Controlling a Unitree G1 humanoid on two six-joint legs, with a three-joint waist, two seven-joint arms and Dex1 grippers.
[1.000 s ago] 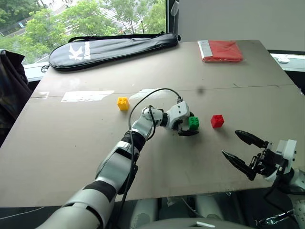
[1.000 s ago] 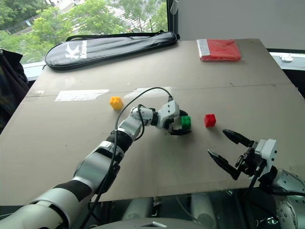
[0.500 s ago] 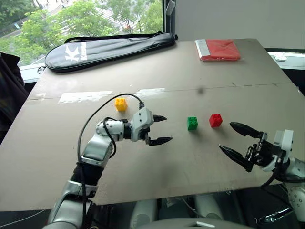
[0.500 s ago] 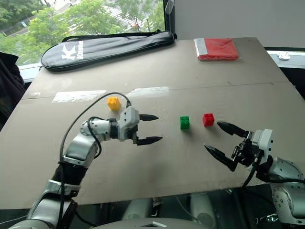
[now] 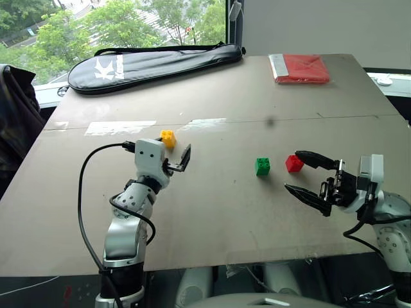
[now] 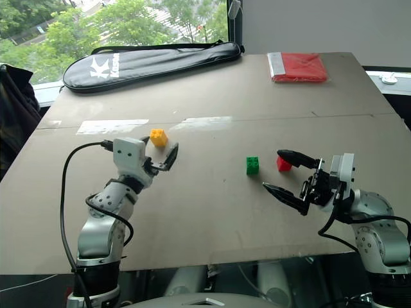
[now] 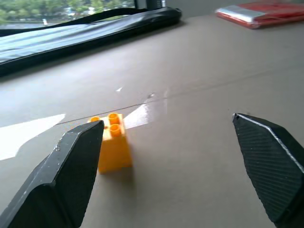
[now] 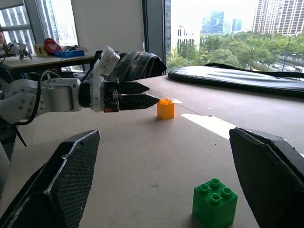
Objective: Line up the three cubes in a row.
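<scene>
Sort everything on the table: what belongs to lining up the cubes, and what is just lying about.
Belongs to the job:
yellow cube
green cube
red cube

Just lying about:
black racket bag
red packet

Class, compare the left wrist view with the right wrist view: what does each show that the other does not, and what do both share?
Left wrist view alone: the red packet at the table's far end. Right wrist view alone: the green cube, the left gripper and a far desk with clutter. Both: the yellow cube, the black bag and the table.
</scene>
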